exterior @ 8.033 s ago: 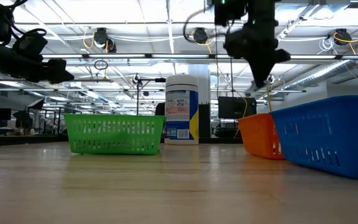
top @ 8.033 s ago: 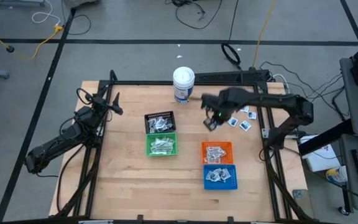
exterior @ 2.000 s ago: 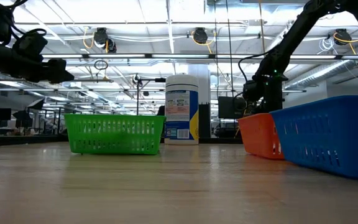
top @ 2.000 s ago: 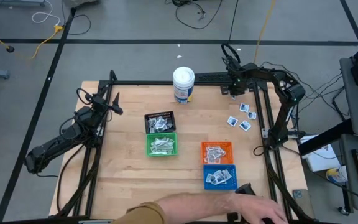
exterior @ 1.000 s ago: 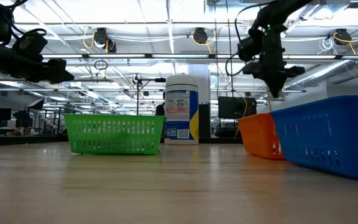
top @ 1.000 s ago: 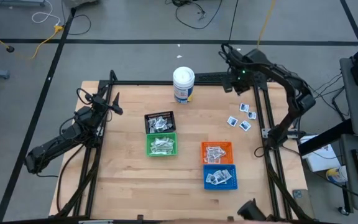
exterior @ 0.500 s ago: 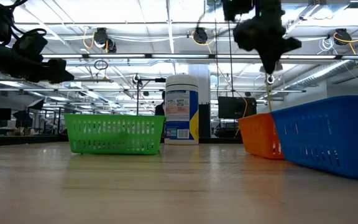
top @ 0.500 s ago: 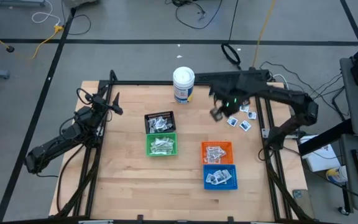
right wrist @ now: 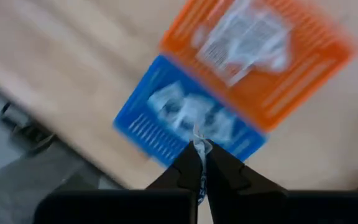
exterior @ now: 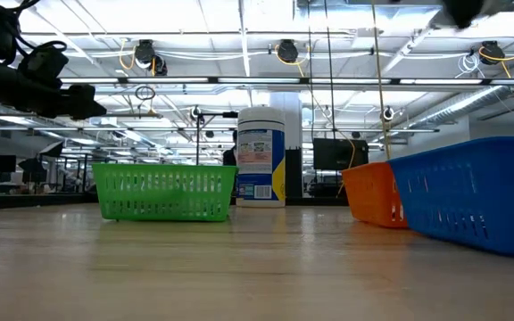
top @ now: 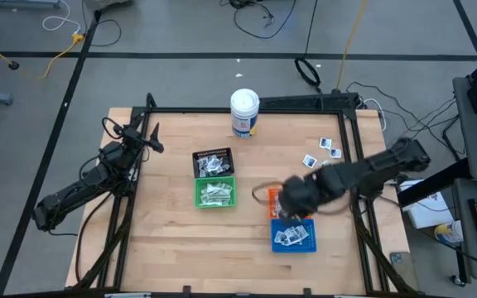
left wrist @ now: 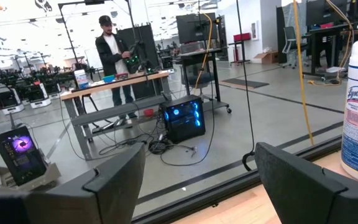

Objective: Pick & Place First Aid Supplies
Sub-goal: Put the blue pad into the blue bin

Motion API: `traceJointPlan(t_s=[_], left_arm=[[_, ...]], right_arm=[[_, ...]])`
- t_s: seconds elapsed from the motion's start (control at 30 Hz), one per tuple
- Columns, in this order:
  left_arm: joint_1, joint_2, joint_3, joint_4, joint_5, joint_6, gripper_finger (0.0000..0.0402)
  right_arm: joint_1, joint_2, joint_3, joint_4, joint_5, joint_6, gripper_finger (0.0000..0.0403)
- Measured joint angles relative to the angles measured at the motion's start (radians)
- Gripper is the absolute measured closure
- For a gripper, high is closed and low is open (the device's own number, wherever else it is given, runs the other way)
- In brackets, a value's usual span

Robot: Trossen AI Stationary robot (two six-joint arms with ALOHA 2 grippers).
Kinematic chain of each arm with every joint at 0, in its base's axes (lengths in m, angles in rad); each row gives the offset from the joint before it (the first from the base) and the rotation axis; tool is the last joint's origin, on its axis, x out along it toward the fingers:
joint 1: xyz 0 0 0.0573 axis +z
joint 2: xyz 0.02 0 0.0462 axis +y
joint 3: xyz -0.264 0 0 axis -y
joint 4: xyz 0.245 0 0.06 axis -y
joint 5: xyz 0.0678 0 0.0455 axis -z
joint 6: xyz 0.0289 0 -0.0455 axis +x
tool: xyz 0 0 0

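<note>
My right gripper (top: 288, 207) hangs above the orange basket (right wrist: 260, 56) and the blue basket (top: 295, 237), pointing steeply down. It is shut on a small pale packet (right wrist: 199, 145). Both baskets hold white packets, as do the black basket (top: 212, 161) and the green basket (top: 215, 192). Four loose packets (top: 325, 149) lie flat on the table at the far right. My left gripper (top: 156, 139) waits open at the table's left side, level, nothing between its fingers (left wrist: 114, 180). My right gripper pinches the packet between its two fingertips (right wrist: 219, 163); only a small pale end (right wrist: 199, 144) shows beyond the tips. The fingers come from above, slanting down. The packet is lifted clear, over the blue basket near the edge it shares with the orange one.
A white canister (top: 244, 112) with a blue-yellow label stands at the table's far edge. A black frame (top: 338, 103) runs round the table. Bare wood lies between the basket pairs and along the near edge. A person stands far off in the room (left wrist: 112, 53).
My right gripper has swung, still shut, from the table's far right corner toward the near edge, to above the orange and blue baskets. It has rolled about its own line on the way and has risen out of the top of the low view.
</note>
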Motion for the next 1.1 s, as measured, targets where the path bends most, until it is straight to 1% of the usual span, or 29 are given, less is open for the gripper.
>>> traceJointPlan(t_s=[0.13,0.3,0.47,0.63,0.77,0.87,0.97,1.03,1.1], left_arm=[[0.0,0.0,0.0,0.0,0.0,0.0,0.0096],[0.0,0.0,0.0,0.0,0.0,0.0,0.0096],[0.0,0.0,0.0,0.0,0.0,0.0,0.0096],[0.0,0.0,0.0,0.0,0.0,0.0,0.0096],[0.0,0.0,0.0,0.0,0.0,0.0,0.0096],[0.0,0.0,0.0,0.0,0.0,0.0,0.0096],[0.0,0.0,0.0,0.0,0.0,0.0,0.0096],[0.0,0.0,0.0,0.0,0.0,0.0,0.0096],[0.0,0.0,0.0,0.0,0.0,0.0,0.0096]], right_arm=[[0.113,0.0,0.0,0.076,-0.002,0.082,0.04],[0.167,0.028,-0.04,0.124,0.07,0.086,0.0399],[0.177,0.065,-0.158,0.226,0.07,0.082,0.0399],[0.177,0.091,-0.293,0.395,0.068,0.079,0.0399],[0.169,0.099,-0.368,0.509,0.066,0.076,0.0399],[0.161,0.1,-0.402,0.56,0.058,0.072,0.0399],[0.158,0.1,-0.407,0.591,0.043,0.03,0.0395],[0.156,0.1,-0.407,0.587,0.041,0.026,0.0381],[0.152,0.1,-0.407,0.583,0.039,0.016,0.0358]])
